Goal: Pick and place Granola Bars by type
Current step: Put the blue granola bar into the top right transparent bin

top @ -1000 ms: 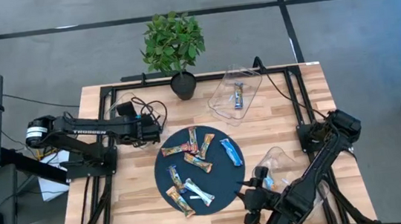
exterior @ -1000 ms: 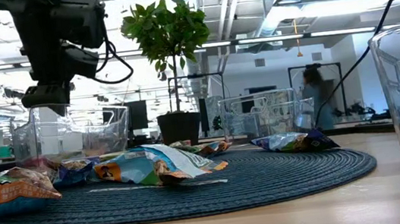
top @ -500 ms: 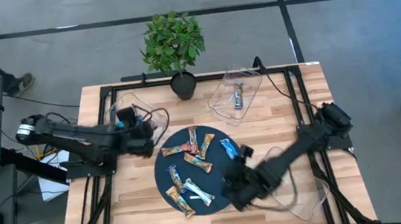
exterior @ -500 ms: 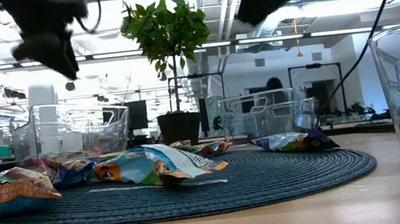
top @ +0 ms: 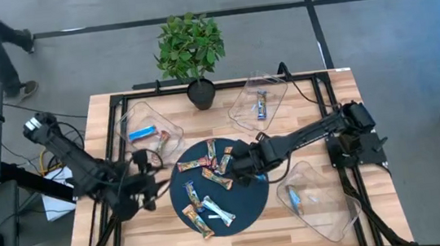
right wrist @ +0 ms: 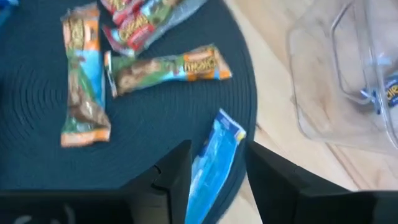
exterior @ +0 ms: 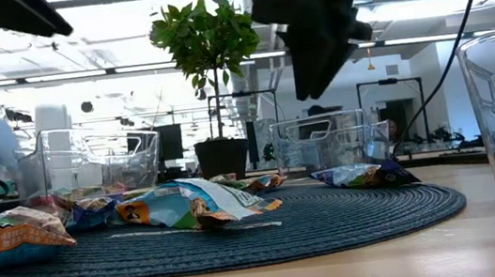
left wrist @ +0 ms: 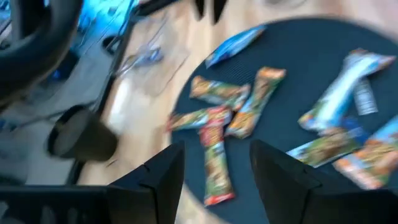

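Two hands hover open over the round dark mat (top: 249, 206) on the tabletop (top: 318, 117): the right hand (top: 239, 163) above a blue bar (right wrist: 214, 152) at the mat's edge, the left hand (top: 149, 192) beside the mat, facing the scattered granola bars (top: 209, 173), holding nothing

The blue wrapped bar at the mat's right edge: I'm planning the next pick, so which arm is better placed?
Right. The right gripper hovers open directly above the blue wrapped bar; the left gripper is at the round dark woven mat's opposite side.
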Available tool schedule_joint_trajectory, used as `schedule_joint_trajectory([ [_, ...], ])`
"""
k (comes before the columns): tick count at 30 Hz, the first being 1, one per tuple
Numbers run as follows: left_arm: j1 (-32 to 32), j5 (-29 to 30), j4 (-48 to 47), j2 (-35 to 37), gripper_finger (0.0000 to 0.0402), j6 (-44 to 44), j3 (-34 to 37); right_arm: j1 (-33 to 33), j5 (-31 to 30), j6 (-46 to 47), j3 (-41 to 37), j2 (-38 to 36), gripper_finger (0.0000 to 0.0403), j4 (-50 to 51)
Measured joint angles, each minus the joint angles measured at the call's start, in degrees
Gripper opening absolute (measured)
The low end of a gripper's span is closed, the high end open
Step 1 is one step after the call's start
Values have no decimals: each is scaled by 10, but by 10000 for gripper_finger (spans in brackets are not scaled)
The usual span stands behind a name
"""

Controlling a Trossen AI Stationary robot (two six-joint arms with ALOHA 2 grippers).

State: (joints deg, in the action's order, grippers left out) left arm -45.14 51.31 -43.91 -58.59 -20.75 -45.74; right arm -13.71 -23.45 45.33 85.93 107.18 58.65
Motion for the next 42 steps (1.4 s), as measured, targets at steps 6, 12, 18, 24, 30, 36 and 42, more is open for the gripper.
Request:
schedule_joint_trajectory([
  [6, -83, 71, 165, 0, 176, 34, 80, 0, 27, -9, 0, 0, 170, 8],
  [12, -124, 147, 315, -2, 176, 121, 158, -2, 32, 18, 0, 0, 213, 9],
  [18, -127, 159, 350, -1, 176, 166, 158, 3, 70, 44, -31, 16, 234, 1],
  [24, -127, 154, 346, -1, 176, 166, 158, 17, 100, 58, -46, 47, 235, 18],
  [30, -127, 154, 344, -2, 176, 166, 158, 18, 100, 57, -49, 57, 235, 2],
  [36, -127, 149, 344, -2, 176, 166, 158, 26, 115, 57, -84, 56, 235, -50],
  [42, -127, 149, 344, -2, 176, 166, 158, 33, 133, 71, -127, 56, 235, -83],
])
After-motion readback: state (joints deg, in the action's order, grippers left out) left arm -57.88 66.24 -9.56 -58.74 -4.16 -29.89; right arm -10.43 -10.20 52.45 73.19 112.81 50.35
